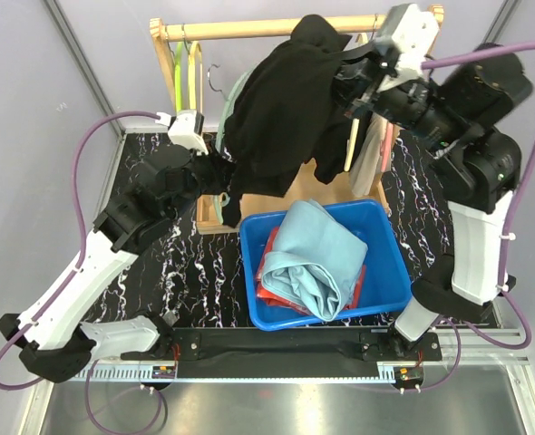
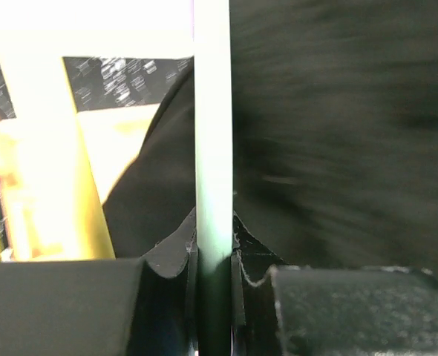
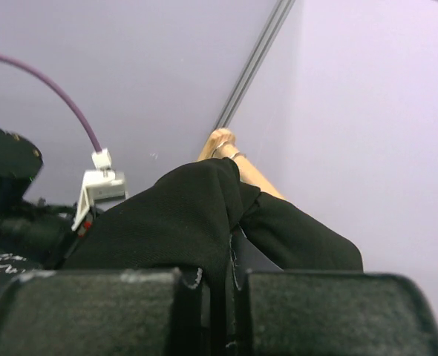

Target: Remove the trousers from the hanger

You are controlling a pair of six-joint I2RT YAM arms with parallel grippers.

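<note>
Left gripper (image 2: pixel 214 256) first: on my wrist feed the two fingers are pinched tight on a pale green hanger (image 2: pixel 212 133) bar that runs straight up between them, no gap on either side. Black trousers (image 2: pixel 338 133) fill everything right of that bar and bulge out a bit on its left too, all pretty blurry. Right gripper (image 3: pixel 230 278) is clamped as well, with a fold of the same black cloth squeezed between the fingers and mounding up above them, and a bit of the wooden rack (image 3: pixel 217 142) poking out behind.

From overhead, the black trousers (image 1: pixel 281 118) are one big lump whose top overlaps the rack's rail (image 1: pixel 240 29) and hangs down toward the left arm. The right gripper has them up near the rail. The left one is buried at the lower left edge, so I can't see its fingers there. Beige trousers (image 1: pixel 369 159) hang at the right end of the rack, beside the right arm. The blue bin (image 1: pixel 387 272) sits on the marbled table (image 1: pixel 181 281) just in front of the rack, with the light blue trousers (image 1: pixel 317 254) piled on top and the red trousers (image 1: pixel 266 276) peeking out underneath on the left. Green hangers (image 1: pixel 179 77) hang at the rail's left end.
</note>
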